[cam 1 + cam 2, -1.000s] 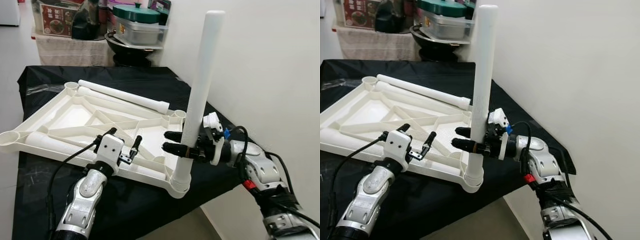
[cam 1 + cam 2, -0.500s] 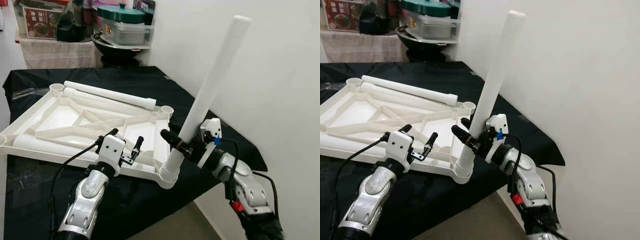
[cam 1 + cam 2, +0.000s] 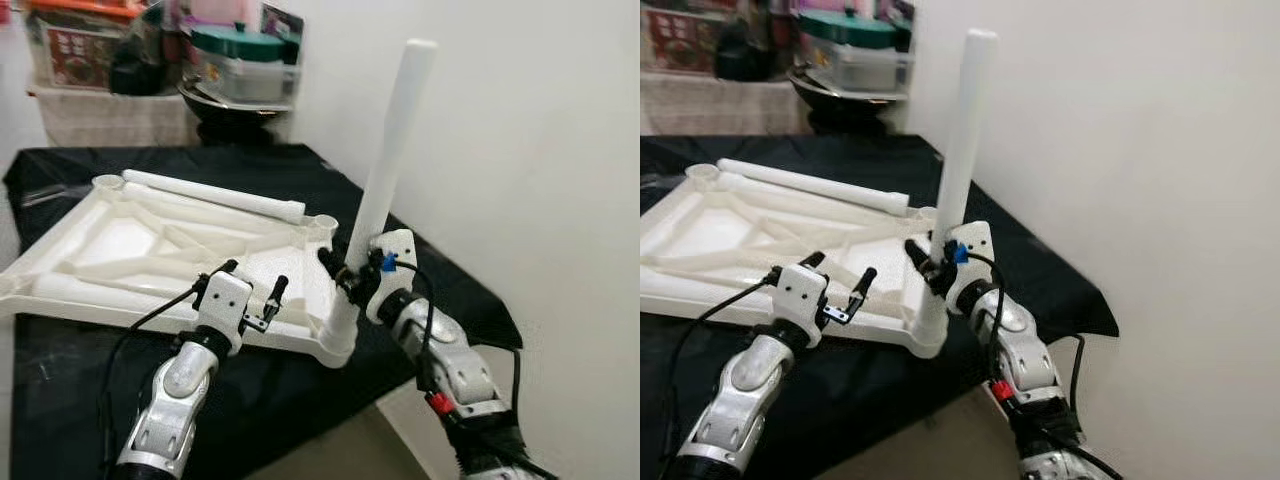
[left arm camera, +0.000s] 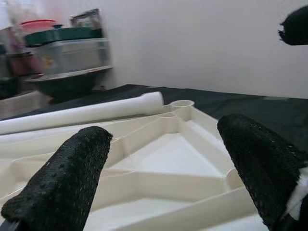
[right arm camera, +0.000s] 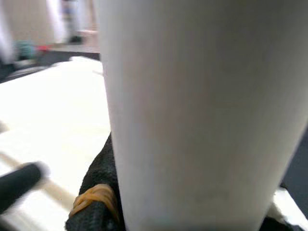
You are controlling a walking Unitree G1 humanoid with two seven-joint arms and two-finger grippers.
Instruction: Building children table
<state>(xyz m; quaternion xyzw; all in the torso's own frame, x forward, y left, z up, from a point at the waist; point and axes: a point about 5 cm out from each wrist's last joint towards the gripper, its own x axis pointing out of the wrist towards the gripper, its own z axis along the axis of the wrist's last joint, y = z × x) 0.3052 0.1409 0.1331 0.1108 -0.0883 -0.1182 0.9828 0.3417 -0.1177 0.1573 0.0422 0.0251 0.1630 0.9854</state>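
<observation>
A white table top (image 3: 120, 240) lies upside down on the black-covered table (image 3: 450, 290). One white leg (image 3: 385, 170) stands almost upright in its near right corner socket (image 3: 335, 345). My right gripper (image 3: 345, 275) is shut on the lower part of this leg; in the right wrist view the leg (image 5: 192, 110) is pressed against a black finger (image 5: 96, 192). A little above the top's near edge my left gripper (image 3: 250, 292) hangs open, holding nothing, and its fingers (image 4: 62, 178) frame the ribbed underside (image 4: 163, 159). A second leg (image 3: 215, 195) lies along the far edge.
Another white tube (image 3: 80, 290) lies on the top's near left part. Behind the table stands a shelf with a dark pan and a lidded container (image 3: 240, 60). A white wall (image 3: 530, 150) runs close along the right. The table's front edge drops to the floor below my arms.
The leg, tilted to the right half a second ago, now stands nearer to upright in the corner socket, with my right gripper still on it. The camera has shifted. My left gripper has stayed put.
</observation>
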